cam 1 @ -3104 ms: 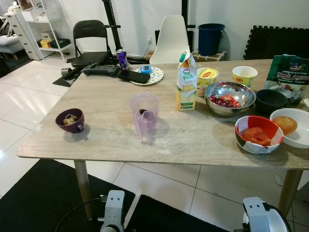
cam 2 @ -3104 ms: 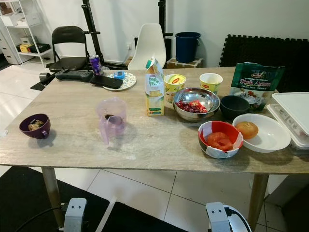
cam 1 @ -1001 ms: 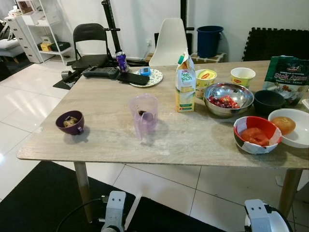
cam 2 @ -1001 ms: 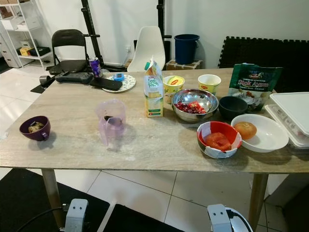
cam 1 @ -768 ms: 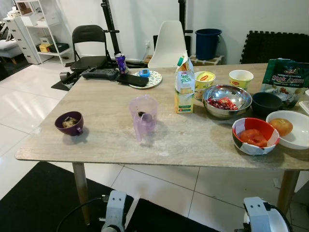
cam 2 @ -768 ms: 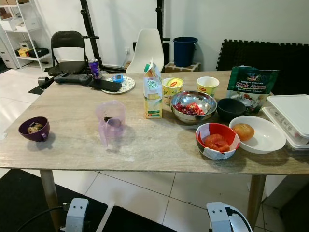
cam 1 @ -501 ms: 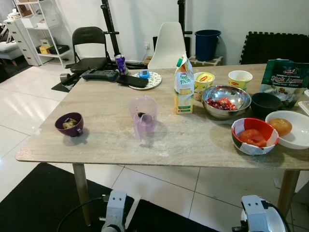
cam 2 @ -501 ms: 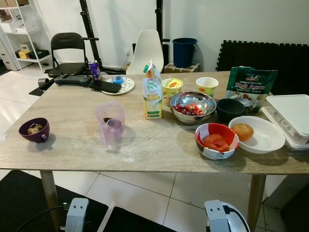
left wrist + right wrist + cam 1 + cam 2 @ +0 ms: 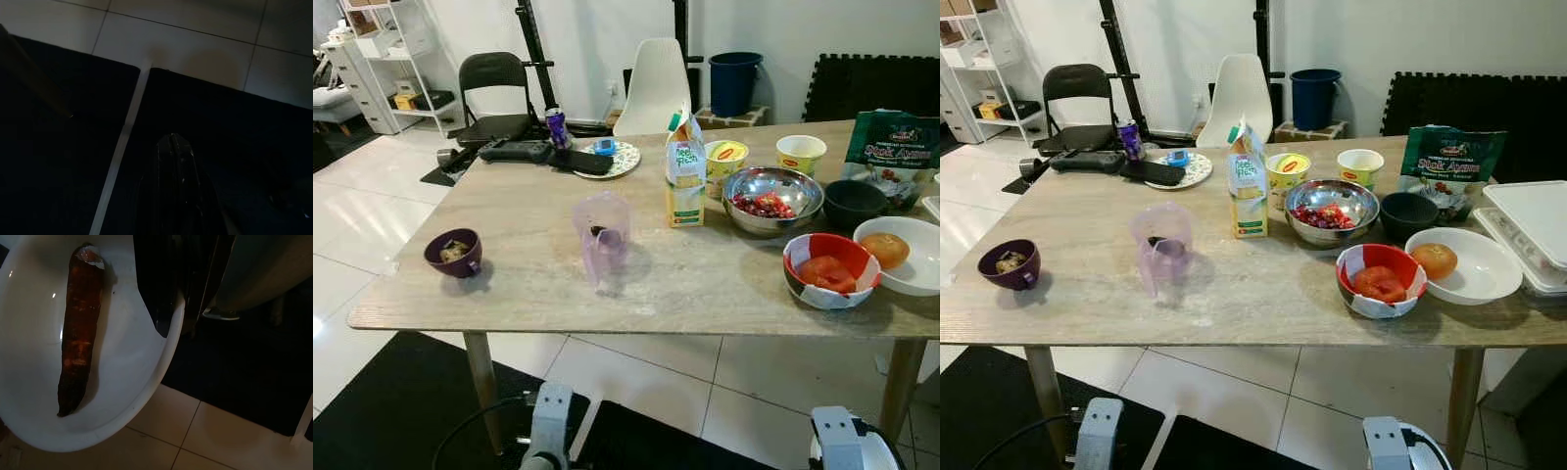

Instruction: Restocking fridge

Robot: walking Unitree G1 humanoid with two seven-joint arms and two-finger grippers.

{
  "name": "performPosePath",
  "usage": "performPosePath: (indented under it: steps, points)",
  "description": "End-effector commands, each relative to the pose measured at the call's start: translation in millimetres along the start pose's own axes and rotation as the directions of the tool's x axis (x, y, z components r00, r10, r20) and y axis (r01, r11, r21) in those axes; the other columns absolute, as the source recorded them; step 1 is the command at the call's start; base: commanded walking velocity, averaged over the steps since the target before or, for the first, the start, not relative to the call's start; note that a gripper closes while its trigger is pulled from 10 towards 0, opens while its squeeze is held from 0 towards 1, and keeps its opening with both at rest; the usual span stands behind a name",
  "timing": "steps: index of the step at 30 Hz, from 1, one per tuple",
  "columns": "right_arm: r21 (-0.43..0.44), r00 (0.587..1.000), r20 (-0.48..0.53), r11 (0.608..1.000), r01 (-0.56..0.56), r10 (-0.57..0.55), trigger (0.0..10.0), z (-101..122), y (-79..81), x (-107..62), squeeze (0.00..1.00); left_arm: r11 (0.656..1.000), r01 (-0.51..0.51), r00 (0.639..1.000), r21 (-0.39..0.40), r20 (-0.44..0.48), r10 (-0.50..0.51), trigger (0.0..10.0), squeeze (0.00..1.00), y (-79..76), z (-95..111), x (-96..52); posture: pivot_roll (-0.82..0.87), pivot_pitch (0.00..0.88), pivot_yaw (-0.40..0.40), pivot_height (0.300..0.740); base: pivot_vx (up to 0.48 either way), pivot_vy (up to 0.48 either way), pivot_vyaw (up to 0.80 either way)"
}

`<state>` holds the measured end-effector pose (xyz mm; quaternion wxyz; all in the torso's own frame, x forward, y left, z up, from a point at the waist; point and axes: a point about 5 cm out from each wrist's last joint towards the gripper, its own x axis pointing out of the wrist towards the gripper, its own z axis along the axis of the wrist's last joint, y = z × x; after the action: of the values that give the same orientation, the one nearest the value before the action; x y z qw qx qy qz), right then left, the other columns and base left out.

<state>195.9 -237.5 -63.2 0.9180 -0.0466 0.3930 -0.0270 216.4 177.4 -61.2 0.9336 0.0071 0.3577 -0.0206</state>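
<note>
- The table [image 9: 519,211] shows its near edge across both eye views. Below it lie a black mat [image 9: 391,411] and pale tiles, and there is bare tabletop around the purple jug [image 9: 602,235].
- The purple bowl [image 9: 454,252] sits at 9 o'clock from the jug, near the left edge. The juice carton [image 9: 685,171] stands at 1 o'clock.
- Since half a second ago the camera has shifted a little, and the table things keep their places.
- The right gripper [image 9: 166,318] seems clamped on the rim of a white plate [image 9: 122,382] that carries a long brown root [image 9: 78,328].
- The left gripper [image 9: 174,147] hangs over the mat. It is too dark to tell if it is open or closed.
</note>
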Motion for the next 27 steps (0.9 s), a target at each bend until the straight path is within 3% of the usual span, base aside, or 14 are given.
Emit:
performPosePath:
  steps: [1,9,11,14,18,20,22,27]
  points:
    - [0.01,1.0,0.02,1.0,-0.008,0.008,10.0,1.3,4.2,0.2,0.0,1.0,0.011,1.0,0.004,-0.006,-0.011,10.0,0.0,1.5,-2.6,-1.2,-0.06,0.097,0.084,0.74,0.0,0.0,0.0]
    - [0.024,1.0,0.016,1.0,-0.006,0.006,10.0,1.9,4.9,0.8,0.0,0.999,0.009,1.0,0.037,-0.028,-0.008,10.0,0.0,3.0,-7.7,-2.8,-0.05,0.093,0.074,0.74,0.0,0.0,0.0]
    - [-0.003,1.0,-0.008,1.0,-0.009,0.009,10.0,-1.6,5.0,0.4,0.0,0.999,-0.032,0.998,0.025,-0.046,0.033,10.0,0.0,6.3,-12.1,-4.0,-0.04,0.097,0.084,0.74,0.0,0.0,0.0]
    - [0.034,1.0,0.007,0.999,0.006,-0.006,10.0,-0.3,3.6,0.3,0.0,1.0,0.002,0.999,0.018,-0.04,-0.001,10.0,0.0,3.9,-11.6,-4.0,-0.06,0.096,0.078,0.74,0.0,0.0,0.0]
    - [0.006,1.0,-0.006,1.0,-0.008,0.008,10.0,-0.6,3.8,0.6,0.0,0.999,-0.005,0.999,0.037,-0.049,0.006,10.0,0.0,4.1,-11.7,-3.6,-0.06,0.105,0.077,0.74,0.0,0.0,0.0]
    - [0.021,1.0,-0.003,1.0,0.005,-0.005,10.0,-0.4,1.6,0.4,0.0,1.0,-0.008,1.0,-0.008,-0.029,0.008,10.0,0.0,1.5,-7.6,-2.2,-0.06,0.11,0.087,0.74,0.0,0.0,0.0]
    - [0.029,1.0,-0.004,1.0,0.01,-0.009,10.0,-1.0,-0.6,-0.1,0.0,1.0,0.019,1.0,0.018,-0.017,-0.018,10.0,0.0,-2.5,-3.9,-0.9,-0.06,0.1,0.071,0.74,0.0,0.0,0.0]
    - [0.012,1.0,-0.025,1.0,0.01,-0.01,10.0,-4.8,-2.1,-1.0,0.0,1.0,-0.017,0.999,0.011,-0.034,0.017,10.0,0.0,-0.2,-7.5,-1.6,-0.05,0.099,0.086,0.74,0.0,0.0,0.0]
